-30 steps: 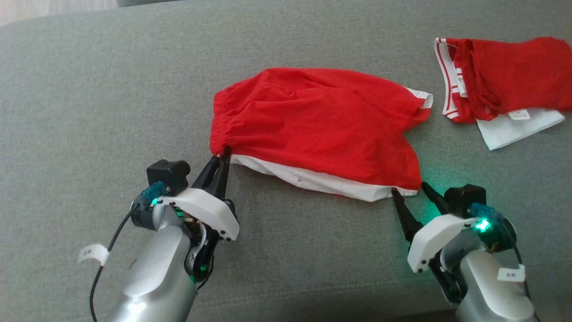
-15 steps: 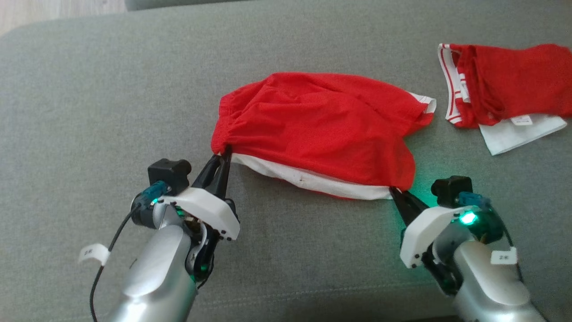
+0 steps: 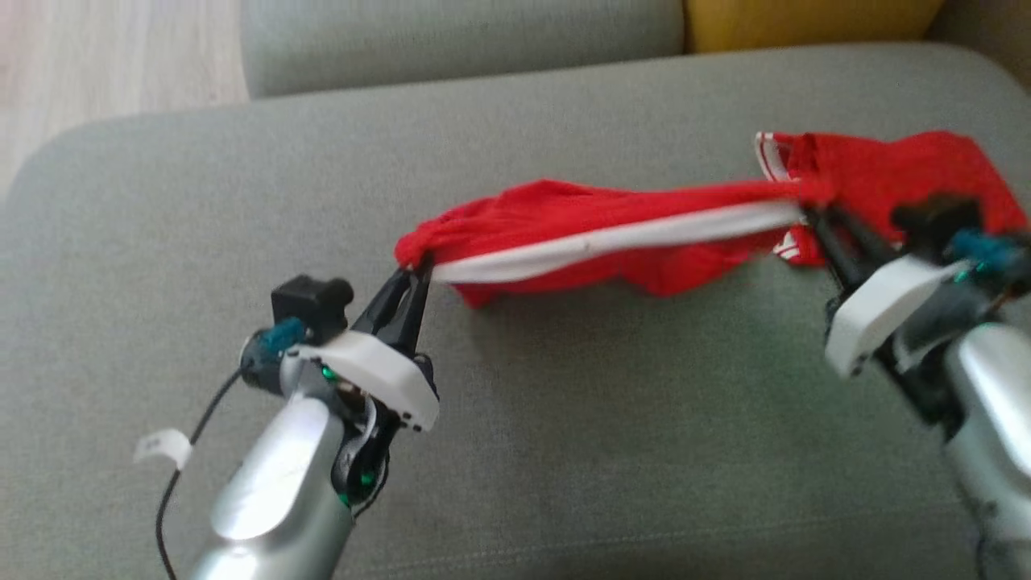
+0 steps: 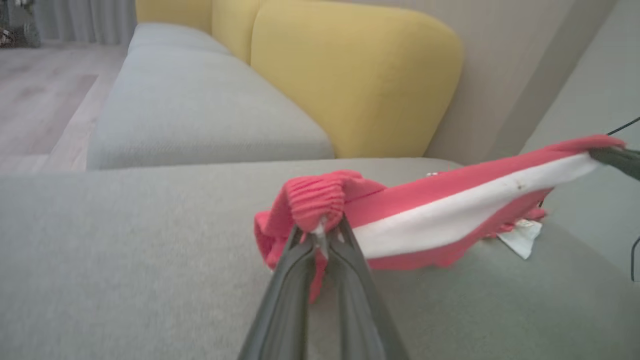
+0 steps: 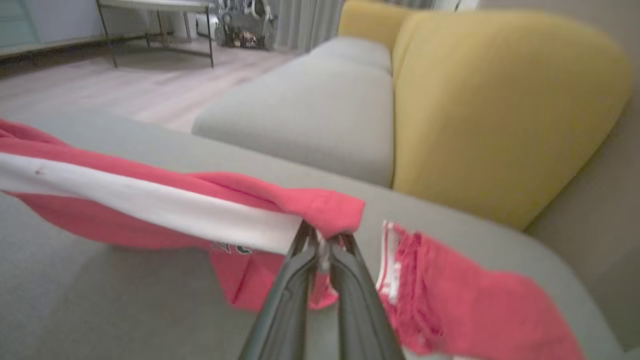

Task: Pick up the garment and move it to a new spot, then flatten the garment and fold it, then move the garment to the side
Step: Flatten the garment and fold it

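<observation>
though well apart, pincers (image 3: 416,270) (image 3: 808,211) on garment (image 3: 580,216)

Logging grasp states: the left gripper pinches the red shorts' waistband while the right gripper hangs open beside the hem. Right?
Not quite. The right gripper is shut on the red shorts at the hem, as the right wrist view shows; the left gripper does pinch the waistband.

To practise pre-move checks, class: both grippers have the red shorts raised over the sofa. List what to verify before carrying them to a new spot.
Left gripper shut on the red shorts at the waistband: ok.
Right gripper shut on the opposite corner: ok.
Fabric taut between them: ok.
Sagging middle clear of the sofa seat: cannot tell.
Shorts free of the second red garment: ok.
</observation>
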Available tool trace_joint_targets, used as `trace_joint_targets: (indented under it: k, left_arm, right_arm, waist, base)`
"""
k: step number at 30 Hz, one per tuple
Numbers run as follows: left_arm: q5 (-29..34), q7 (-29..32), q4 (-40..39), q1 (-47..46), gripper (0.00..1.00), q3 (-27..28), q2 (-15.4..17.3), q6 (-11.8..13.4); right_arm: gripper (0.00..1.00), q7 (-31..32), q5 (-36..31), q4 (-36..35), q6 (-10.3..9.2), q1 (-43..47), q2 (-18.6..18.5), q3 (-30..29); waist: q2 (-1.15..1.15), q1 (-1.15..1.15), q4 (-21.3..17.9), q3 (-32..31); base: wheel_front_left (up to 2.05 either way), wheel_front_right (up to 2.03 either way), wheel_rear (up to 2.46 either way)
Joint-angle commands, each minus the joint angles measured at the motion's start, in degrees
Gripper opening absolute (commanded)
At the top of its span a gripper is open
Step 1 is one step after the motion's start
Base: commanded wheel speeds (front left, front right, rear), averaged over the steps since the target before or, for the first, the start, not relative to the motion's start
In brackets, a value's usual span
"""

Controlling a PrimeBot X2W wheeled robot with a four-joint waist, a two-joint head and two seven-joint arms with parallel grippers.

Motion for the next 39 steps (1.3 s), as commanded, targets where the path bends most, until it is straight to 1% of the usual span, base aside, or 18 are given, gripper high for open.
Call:
trace_joint_targets:
  k: [1,2,5,7,11,15,18,21,23,24,26,28,30,32,35,36,37,39]
  left_arm:
    - [0.30,0.94,-3.88,-2.97,0.00,1.69,1.98,-0.14]
    - [0.56,3.01,-7.35,-3.38,0.00,1.33,2.98,-0.12]
    - [0.52,6.95,-13.65,-3.17,0.00,1.09,4.63,0.24]
    - [0.07,9.46,-18.68,-2.37,0.00,1.43,5.66,0.93]
    - [0.05,14.15,-29.62,0.25,0.00,2.06,7.95,3.27]
    - [0.29,18.91,-39.17,2.98,0.00,2.08,9.46,5.78]
    - [-0.12,22.45,-43.34,3.28,0.00,2.02,10.34,6.52]
    - [0.26,25.64,-43.90,0.41,0.00,2.37,12.06,6.06]
    - [-1.53,27.92,-42.77,-2.80,0.00,3.09,11.83,5.37]
    - [-2.41,29.10,-41.71,-4.98,0.00,3.61,11.83,4.93]
    - [-2.98,30.96,-38.91,-10.53,0.00,4.68,12.46,3.89]
    - [-2.84,32.00,-35.32,-16.97,0.00,5.64,13.03,2.83]
    - [-2.02,32.05,-31.07,-24.05,0.00,6.45,13.36,1.99]
    - [-0.53,30.68,-26.45,-31.07,0.00,6.92,13.37,1.33]
    - [1.34,26.53,-19.00,-40.12,0.00,8.02,12.64,1.37]
    - [2.08,24.64,-16.54,-42.43,0.00,8.26,12.49,1.47]
    - [2.08,24.64,-16.54,-42.43,0.00,8.26,12.49,1.47]
    - [2.75,20.89,-11.79,-45.86,0.00,8.85,11.81,1.71]
  right_arm:
    - [0.00,1.00,-0.41,-4.11,0.37,-2.45,-2.51,-0.40]
    - [0.00,2.65,-0.25,-7.62,0.37,-3.09,-4.11,-0.91]
    - [0.00,6.14,-0.17,-12.82,0.37,-3.39,-6.19,-1.86]
    - [0.00,8.85,0.10,-16.36,0.37,-3.01,-7.42,-2.90]
    - [0.00,14.53,1.03,-23.80,0.37,-0.80,-8.93,-6.37]
    - [0.00,19.88,1.69,-30.75,0.37,1.91,-9.22,-10.28]
    - [0.00,23.23,2.21,-34.31,0.37,2.28,-8.81,-12.12]
    - [0.00,25.62,3.34,-35.17,0.37,-0.17,-8.81,-11.44]
    - [0.00,26.46,5.27,-34.07,0.37,-3.75,-8.15,-10.73]
    - [0.00,26.68,5.60,-33.26,0.37,-6.12,-8.42,-9.85]
    - [0.00,26.23,6.52,-30.80,0.37,-11.97,-8.18,-7.89]
    - [0.00,24.95,7.75,-27.13,0.37,-18.96,-7.16,-6.01]
    - [0.00,22.53,7.56,-22.56,0.37,-26.68,-6.48,-4.44]
    - [0.00,19.10,6.32,-17.32,0.37,-34.04,-5.72,-3.05]
    - [0.00,12.51,4.56,-8.92,0.37,-43.49,-2.89,-2.09]
    - [0.00,10.08,3.98,-6.15,0.37,-45.85,-1.68,-1.88]
    - [0.00,10.08,3.98,-6.15,0.37,-45.85,-1.68,-1.88]
    - [0.00,5.73,3.15,-0.86,0.37,-49.15,0.68,-1.38]
  waist:
    - [0.00,0.00,0.18,-2.04]
    - [0.00,0.00,0.36,-3.48]
    - [0.00,0.00,0.50,-5.06]
    - [0.00,0.00,0.57,-5.73]
    - [0.00,0.00,0.71,-6.32]
    - [0.00,0.00,0.77,-6.12]
    - [0.00,0.00,0.76,-5.29]
    - [0.00,0.00,0.57,-3.64]
    - [0.00,0.00,0.51,-1.46]
    - [0.00,0.00,0.47,0.04]
    - [0.00,0.00,0.19,3.53]
    - [0.00,0.00,-0.08,7.38]
    - [0.00,0.00,-0.20,11.32]
    - [0.00,0.00,-0.07,14.75]
    - [0.00,0.00,0.24,18.80]
    - [0.00,0.00,0.31,19.66]
    - [0.00,0.00,0.31,19.66]
    - [0.00,0.00,0.55,21.00]
  base:
    - [0.00,0.00,0.00]
    - [0.00,0.00,0.00]
    - [0.00,0.00,0.00]
    - [0.00,0.00,0.00]
    - [0.00,0.00,0.00]
    - [0.00,0.00,0.00]
    - [0.00,0.00,0.00]
    - [0.00,0.00,0.00]
    - [0.00,0.00,0.00]
    - [0.00,0.00,0.00]
    - [0.00,0.00,0.00]
    - [0.00,0.00,0.00]
    - [0.00,0.00,0.00]
    - [0.00,0.00,0.00]
    - [0.00,0.00,0.00]
    - [0.00,0.00,0.00]
    - [0.00,0.00,0.00]
    - [0.00,0.00,0.00]
